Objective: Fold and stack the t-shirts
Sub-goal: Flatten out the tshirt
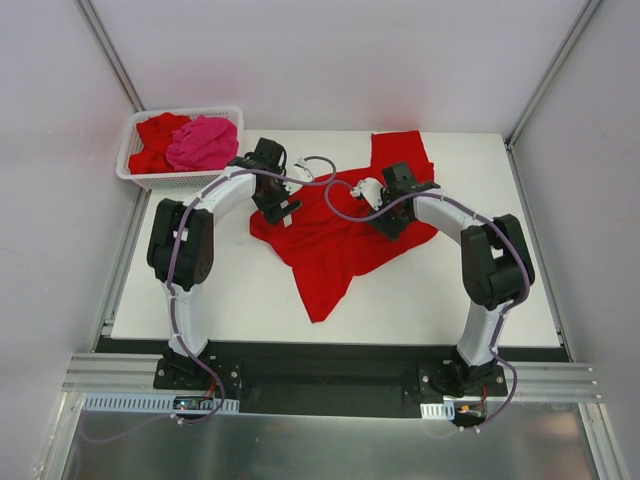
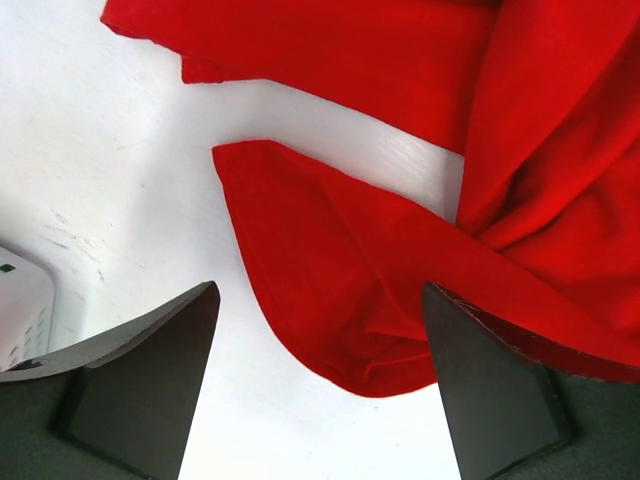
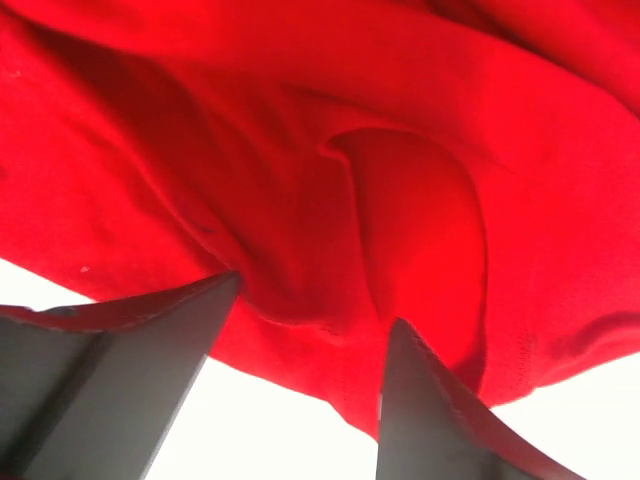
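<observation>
Shirt lies under both: left gripper wide open over its edge; right gripper straddles a fold, grip unclear.

A bright red short-sleeved cloth t-shirt is seen lying crumpled on the white table top, near its middle. It is not folded: one part is stretched toward the far edge, a pointed part reaches toward the near edge, and the cloth between is bunched in creases. In the left wrist view a rounded flap of it is laid flat on the table. Two more t-shirts are heaped in the white plastic lattice basket at the far left corner: a red one and, touching it on the right, a hot pink one, both crumpled.
</observation>
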